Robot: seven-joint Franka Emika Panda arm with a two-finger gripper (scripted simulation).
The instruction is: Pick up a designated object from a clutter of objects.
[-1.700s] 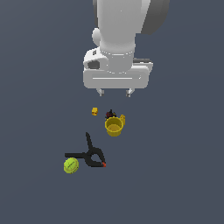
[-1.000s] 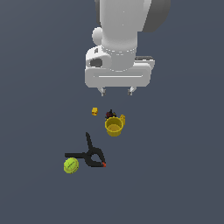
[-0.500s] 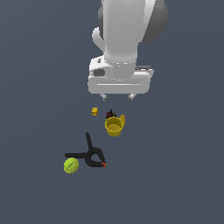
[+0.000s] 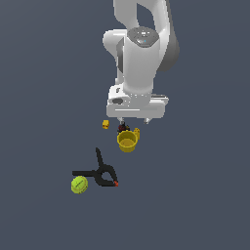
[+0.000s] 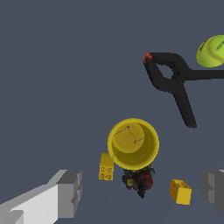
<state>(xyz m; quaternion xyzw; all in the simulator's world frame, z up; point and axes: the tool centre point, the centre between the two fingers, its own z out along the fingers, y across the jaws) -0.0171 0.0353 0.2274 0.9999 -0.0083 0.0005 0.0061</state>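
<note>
The designated object, a small mustard-yellow block, lies flat against the side of the yellow cup. In the exterior view the block is at the cup's right. A dark bit and a tiny yellow cube lie close by. My gripper hangs open just above this cluster, holding nothing. In the wrist view the gripper has one finger out beyond the block and the other finger out beyond the cube.
A black clamp with a red tip lies toward the exterior view's left of the cup, with a green ball at its handle end. Both show in the wrist view too, clamp and ball. The floor is plain dark grey.
The arm has come down toward the clutter and shifted slightly to the exterior view's right. The objects have not moved and the fingers stay open.
</note>
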